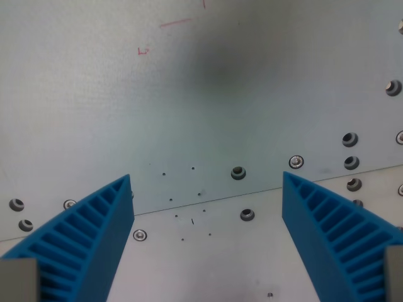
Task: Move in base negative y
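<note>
My gripper [206,182] is open, with nothing between its two blue ribbed fingers. One finger [82,242] stands at the wrist view's lower left, the other [334,236] at the lower right. Below them lies a pale grey metal table top [208,107]. A seam [208,202] between two plates runs slanted across the view under the fingertips. No loose object lies on the surface.
Several screws and bolt holes dot the plates, among them one [238,172] just above the seam and one [247,215] below it. More sit at the wrist view's right edge [350,139]. Faint red pen marks [174,23] show at the top.
</note>
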